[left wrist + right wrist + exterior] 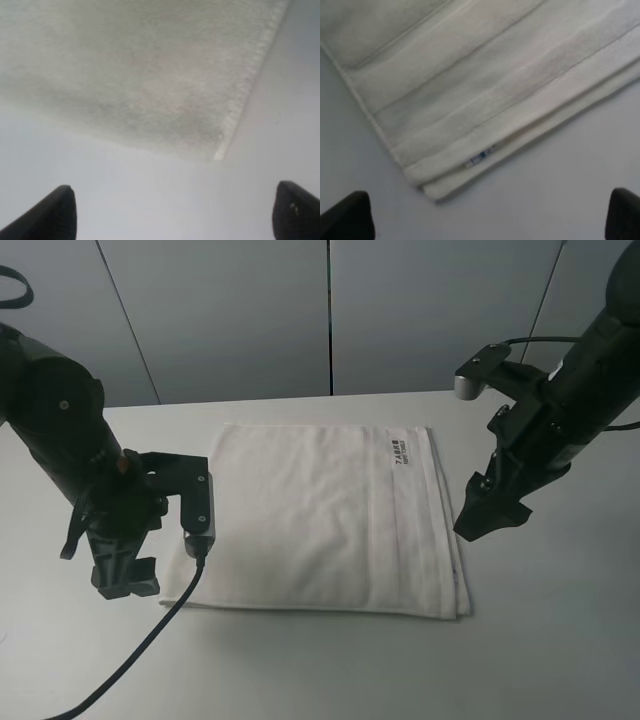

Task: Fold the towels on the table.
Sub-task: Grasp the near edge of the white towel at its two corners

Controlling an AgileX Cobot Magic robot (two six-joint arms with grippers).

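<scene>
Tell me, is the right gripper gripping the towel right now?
No: the right gripper hangs open and empty over the bare table, short of the towel and its layered corner.

Soft even light; faint shadows; wrist views blurred

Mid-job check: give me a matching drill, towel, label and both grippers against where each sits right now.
Things:
1 towel
2 label
3 left gripper
4 right gripper

Places:
A open, off the towel's right edge
B flat on the table
C open, by the towel's near left corner
D near the towel's far right corner

Pairs: 1-B; 2-D; 3-C; 4-A
</scene>
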